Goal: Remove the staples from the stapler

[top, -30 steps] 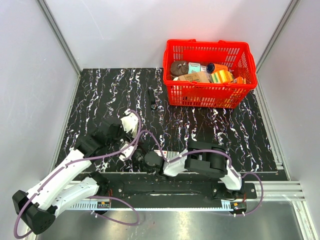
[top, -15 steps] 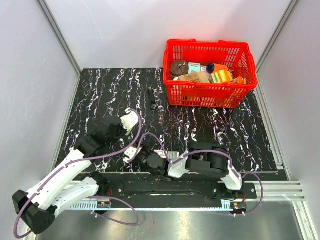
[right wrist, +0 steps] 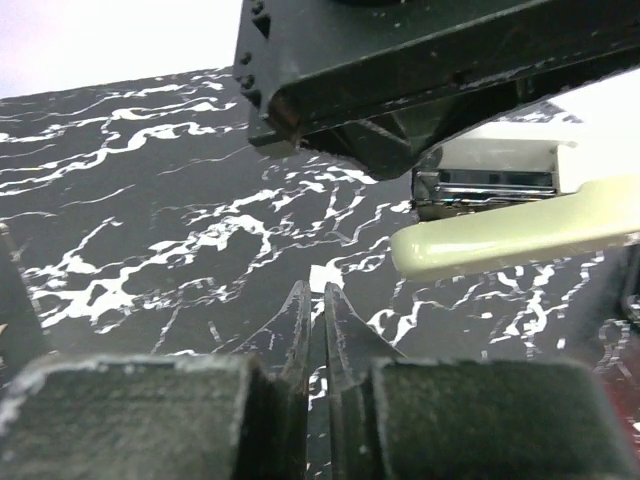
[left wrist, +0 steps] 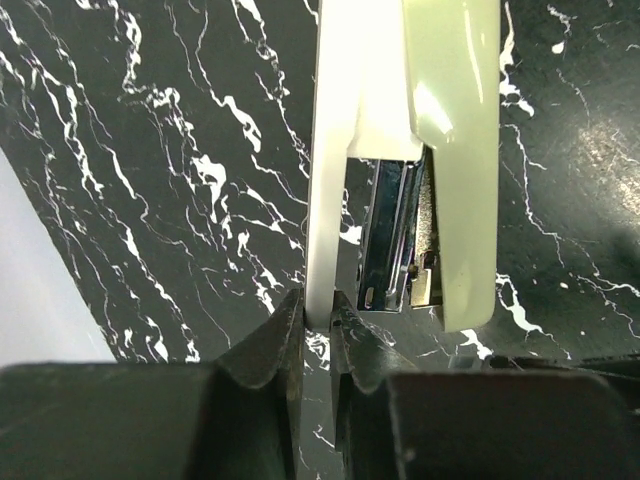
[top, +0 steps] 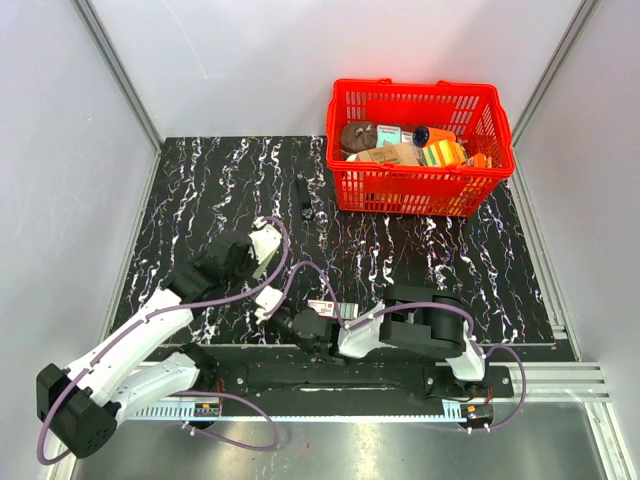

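Note:
My left gripper [left wrist: 318, 315] is shut on the thin white base plate of a cream-beige stapler [left wrist: 450, 150]. The stapler is hinged open and its metal magazine [left wrist: 392, 235] shows inside. From above, the stapler [top: 268, 298] hangs near the table's front edge below the left gripper [top: 258, 283]. My right gripper [right wrist: 322, 300] is shut and empty, low over the table and just to the right of it [top: 298, 322]. The cream stapler [right wrist: 520, 235] shows to its upper right. A slim black stapler [top: 303, 195] lies untouched at the back, left of the basket.
A red basket [top: 420, 185] full of groceries stands at the back right. A small red-white-grey box [top: 322, 308] lies on the black marbled table [top: 200, 180] beside my right gripper. Grey walls close in both sides.
My right gripper has drawn back to the right, away from the cream stapler, uncovering the small box. My left gripper has shifted slightly right, still holding the stapler.

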`<control>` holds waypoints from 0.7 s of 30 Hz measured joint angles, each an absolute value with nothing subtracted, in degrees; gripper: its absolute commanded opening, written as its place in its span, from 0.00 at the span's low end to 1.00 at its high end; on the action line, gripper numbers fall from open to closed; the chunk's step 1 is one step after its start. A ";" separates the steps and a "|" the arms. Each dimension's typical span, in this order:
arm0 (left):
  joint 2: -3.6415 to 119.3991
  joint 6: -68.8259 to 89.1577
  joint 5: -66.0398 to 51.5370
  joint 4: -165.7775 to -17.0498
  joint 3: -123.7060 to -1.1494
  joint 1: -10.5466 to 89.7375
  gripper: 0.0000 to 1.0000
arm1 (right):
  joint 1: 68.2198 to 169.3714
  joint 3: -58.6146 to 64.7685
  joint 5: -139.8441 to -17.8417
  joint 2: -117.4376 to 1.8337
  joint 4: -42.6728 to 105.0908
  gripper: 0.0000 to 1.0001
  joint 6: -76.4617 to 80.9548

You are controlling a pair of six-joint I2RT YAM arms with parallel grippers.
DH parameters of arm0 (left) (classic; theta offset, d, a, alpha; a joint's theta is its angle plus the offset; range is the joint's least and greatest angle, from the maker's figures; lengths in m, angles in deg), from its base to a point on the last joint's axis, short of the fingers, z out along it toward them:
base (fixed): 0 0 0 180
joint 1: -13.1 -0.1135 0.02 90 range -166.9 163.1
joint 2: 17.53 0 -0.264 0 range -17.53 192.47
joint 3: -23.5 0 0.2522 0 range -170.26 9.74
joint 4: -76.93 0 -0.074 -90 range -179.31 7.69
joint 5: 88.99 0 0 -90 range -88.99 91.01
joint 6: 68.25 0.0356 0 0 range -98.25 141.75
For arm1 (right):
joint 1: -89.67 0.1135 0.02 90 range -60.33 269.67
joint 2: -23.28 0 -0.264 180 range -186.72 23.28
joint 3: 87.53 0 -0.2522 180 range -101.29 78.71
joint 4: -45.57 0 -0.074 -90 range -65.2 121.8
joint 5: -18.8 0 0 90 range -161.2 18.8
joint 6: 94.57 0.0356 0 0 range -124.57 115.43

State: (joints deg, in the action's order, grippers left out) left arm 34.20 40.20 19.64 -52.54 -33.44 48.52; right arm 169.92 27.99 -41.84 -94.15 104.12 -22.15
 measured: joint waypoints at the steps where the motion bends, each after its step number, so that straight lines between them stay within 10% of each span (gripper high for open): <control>1: 34.44 39.72 19.03 -52.34 -33.17 47.97 0.00 | 169.92 27.90 -42.56 -93.69 102.78 0.14 -20.56; 13: 39.81 37.21 9.28 -52.62 -33.15 32.25 0.00 | 168.80 25.46 -50.34 -91.31 84.95 0.49 -10.55; 21: 44.91 36.16 2.35 -52.93 -33.57 30.68 0.00 | 167.99 25.61 -51.87 -87.46 80.08 0.51 -7.31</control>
